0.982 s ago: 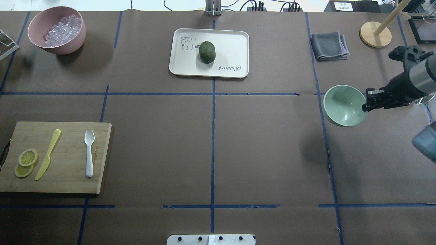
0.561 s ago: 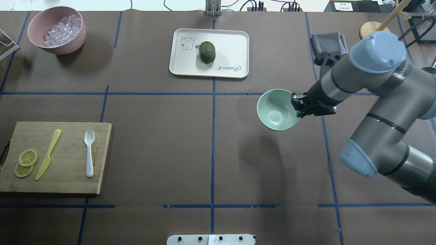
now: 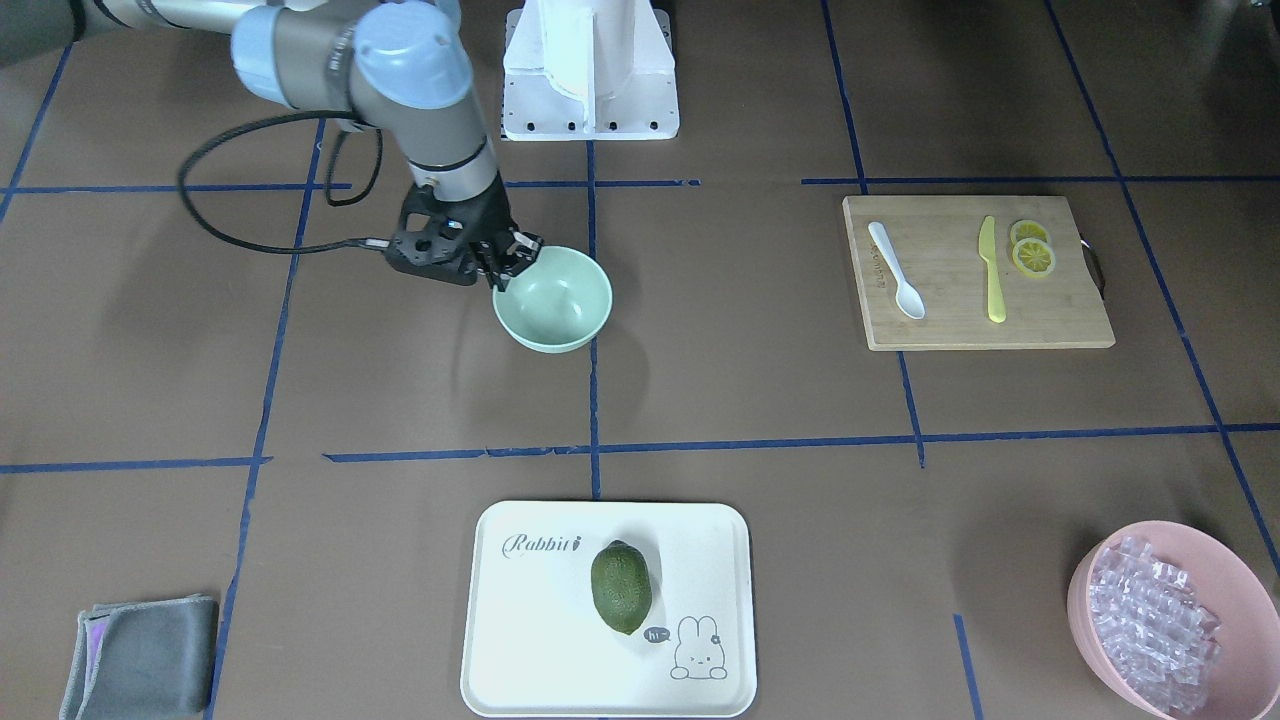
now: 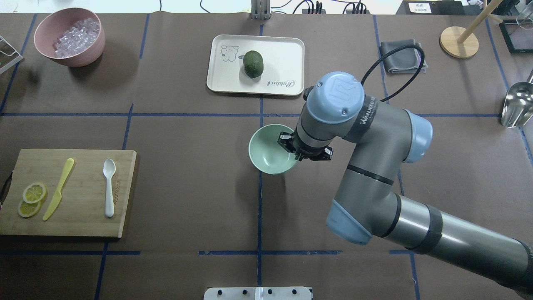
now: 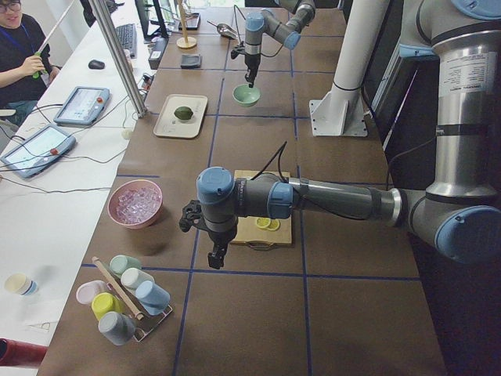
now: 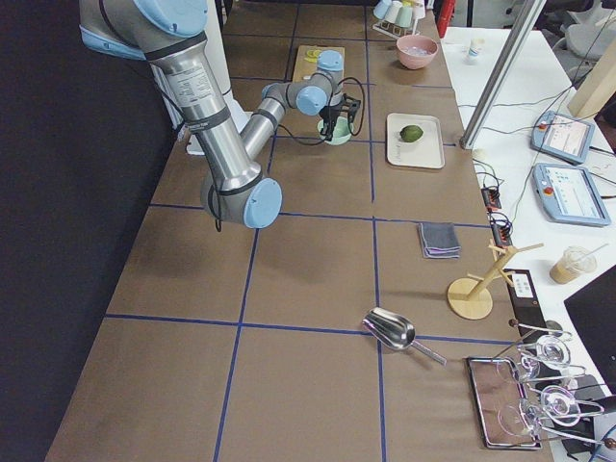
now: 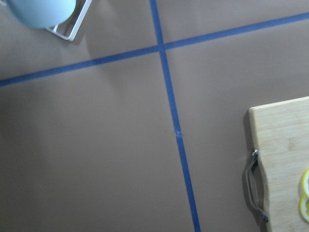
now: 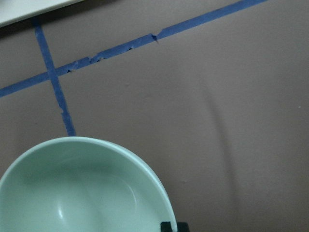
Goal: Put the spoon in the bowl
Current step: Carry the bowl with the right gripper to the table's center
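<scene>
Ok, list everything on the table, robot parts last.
pale mint-green round bowl: one, table centre
wooden cutting board: one, robot's left
white plastic spoon: one, on board
yellow-green plastic knife: one, on board
lemon slices: two, yellow, on board
pink bowl of clear pieces: one, far left
white rectangular tray: one, far centre
green oval fruit: one, on tray
grey folded cloth: one, far right
steel scoop: one, right edge
right claw: shut on bowl
left claw: near board, state unclear
</scene>
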